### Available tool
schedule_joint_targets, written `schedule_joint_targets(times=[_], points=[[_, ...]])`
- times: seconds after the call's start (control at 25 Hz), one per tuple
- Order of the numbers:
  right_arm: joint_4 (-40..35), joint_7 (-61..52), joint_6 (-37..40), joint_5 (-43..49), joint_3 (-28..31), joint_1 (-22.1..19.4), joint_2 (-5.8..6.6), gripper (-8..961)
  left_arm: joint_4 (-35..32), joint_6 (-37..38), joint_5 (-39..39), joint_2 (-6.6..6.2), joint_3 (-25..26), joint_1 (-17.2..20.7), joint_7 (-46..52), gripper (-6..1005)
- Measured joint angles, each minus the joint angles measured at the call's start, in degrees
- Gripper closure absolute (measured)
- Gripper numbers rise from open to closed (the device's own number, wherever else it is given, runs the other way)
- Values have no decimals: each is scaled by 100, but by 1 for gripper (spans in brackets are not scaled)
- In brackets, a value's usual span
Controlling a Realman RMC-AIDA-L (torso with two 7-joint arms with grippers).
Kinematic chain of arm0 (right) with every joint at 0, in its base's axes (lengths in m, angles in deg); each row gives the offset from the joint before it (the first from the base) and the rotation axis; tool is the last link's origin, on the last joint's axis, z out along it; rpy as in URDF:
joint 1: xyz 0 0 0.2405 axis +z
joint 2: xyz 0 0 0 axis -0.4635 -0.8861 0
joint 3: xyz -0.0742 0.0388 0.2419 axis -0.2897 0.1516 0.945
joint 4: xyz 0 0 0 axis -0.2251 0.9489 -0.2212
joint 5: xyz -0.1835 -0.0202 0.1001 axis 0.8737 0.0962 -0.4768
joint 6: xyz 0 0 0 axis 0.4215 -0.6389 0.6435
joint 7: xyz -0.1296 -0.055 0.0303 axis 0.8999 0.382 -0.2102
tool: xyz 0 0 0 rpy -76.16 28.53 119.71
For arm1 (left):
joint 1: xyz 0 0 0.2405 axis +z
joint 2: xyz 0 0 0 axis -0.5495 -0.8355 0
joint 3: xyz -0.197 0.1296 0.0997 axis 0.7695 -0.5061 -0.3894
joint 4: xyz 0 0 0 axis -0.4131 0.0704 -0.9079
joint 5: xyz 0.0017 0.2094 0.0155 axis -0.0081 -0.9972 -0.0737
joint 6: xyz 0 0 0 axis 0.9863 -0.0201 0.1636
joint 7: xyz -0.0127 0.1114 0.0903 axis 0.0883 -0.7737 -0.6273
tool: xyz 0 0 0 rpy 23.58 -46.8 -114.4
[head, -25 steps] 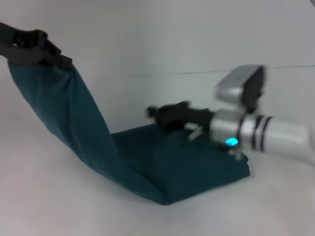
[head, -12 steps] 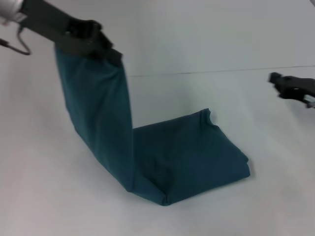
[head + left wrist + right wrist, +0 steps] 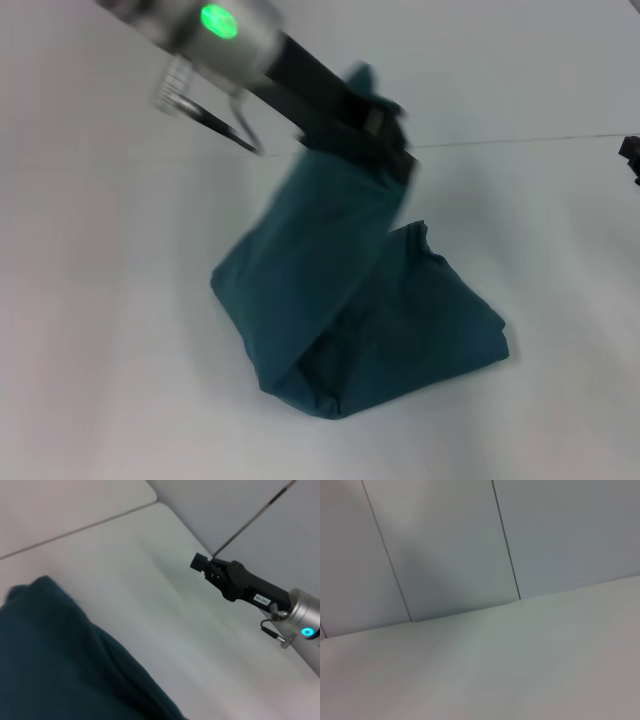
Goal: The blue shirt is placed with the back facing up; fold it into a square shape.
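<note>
Dark teal-blue cotton shirt [image 3: 400, 320]: lying partly folded on white desk [image 3: 100, 380], one end lifted, clamped in left pincer [image 3: 385, 125]. Right pincer [image 3: 200, 561]: far right, apart, closure indiscernible.

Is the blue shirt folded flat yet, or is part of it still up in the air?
Partly folded. The left gripper holds one end of the blue shirt raised above the doubled part lying on the table.

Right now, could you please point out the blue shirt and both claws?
blue shirt [image 3: 400, 320]: head view, flat folded part.
left claw [image 3: 385, 140]: head view, tip gripping the shirt's lifted end.
right claw [image 3: 207, 566]: left wrist view, tip.
</note>
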Motion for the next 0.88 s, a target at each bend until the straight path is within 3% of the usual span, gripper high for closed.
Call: schedule_joint_targets(times=[0.12, 0.2, 0.36, 0.48, 0.72, 0.88], points=[[-76, 0, -12, -20, 44, -24, 4, 917, 33, -709, -23, 521, -335, 40, 17, 836], [-110, -1, -36, -21, 89, -22, 4, 917, 241, -1135, 181, 678, -613, 75, 33, 832], [-159, -16, -29, -22, 127, 24, -5, 917, 1346, -2061, 1305, 713, -1395, 68, 24, 824], [-179, -20, -26, -20, 117, 51, -15, 917, 1541, -2312, 1810, 735, -1771, 177, -15, 817], [-210, -36, -2, -12, 108, 56, -37, 918, 1095, -2046, 2302, 699, -1809, 512, -109, 768], [-284, -51, 271, 47, 81, 59, -45, 916, 271, -1872, 2359, 658, -1736, 1176, -275, 685]])
